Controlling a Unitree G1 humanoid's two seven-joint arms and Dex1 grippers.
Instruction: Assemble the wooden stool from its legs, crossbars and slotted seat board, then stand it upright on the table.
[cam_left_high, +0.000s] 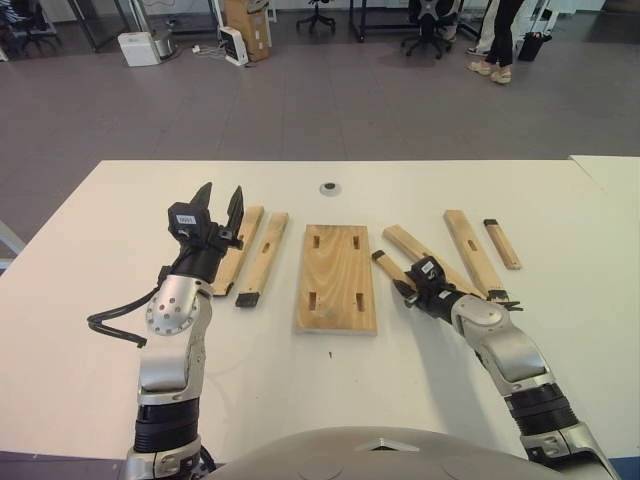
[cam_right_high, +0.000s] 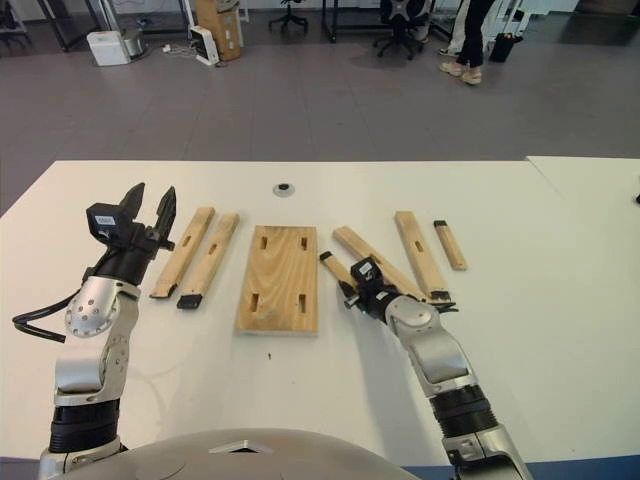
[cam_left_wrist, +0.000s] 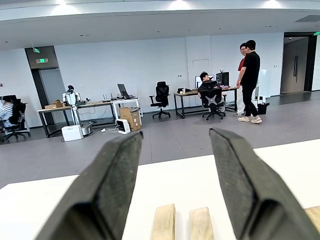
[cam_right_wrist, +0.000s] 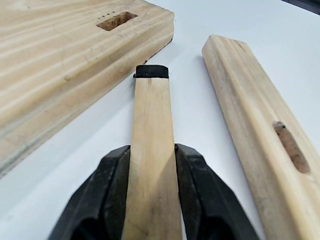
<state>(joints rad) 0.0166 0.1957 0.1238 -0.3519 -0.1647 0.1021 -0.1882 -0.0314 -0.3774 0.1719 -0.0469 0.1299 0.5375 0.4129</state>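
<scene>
The seat board (cam_left_high: 335, 278) lies flat in the middle of the surface (cam_left_high: 120, 220), its long sides running from the near edge toward the far edge and its four slots facing up. Just beside its right side lies the black-tipped bar (cam_left_high: 384, 263), a thin stick whose dark end points toward the far edge and sits close to the board, with a sliver of bare surface between them. The right gripper (cam_right_wrist: 152, 155) has its fingers (cam_right_wrist: 112, 190) closed narrowly on the nearer part of this bar, one pad against each side; whether the bar is lifted or resting cannot be told. Next to it, farther right, a long slotted piece (cam_right_wrist: 250, 115) lies at an angle. Beyond that, toward the right edge, a second long piece (cam_left_high: 472, 252) lies flat, and then a short dark-ended piece (cam_left_high: 503, 244). Left of the board, a pale slat (cam_left_high: 266, 252) lies with its dark cap toward the near edge, and beside it an outer slat (cam_left_high: 245, 235) is partly hidden behind the left arm. The left gripper (cam_left_high: 222, 200) is held up above the left part of the surface, pointing toward the far edge, its fingers (cam_left_wrist: 110, 190) partly open and holding nothing. A small round dark fitting (cam_left_high: 331, 188) sits near the far edge, in line with the board.
</scene>
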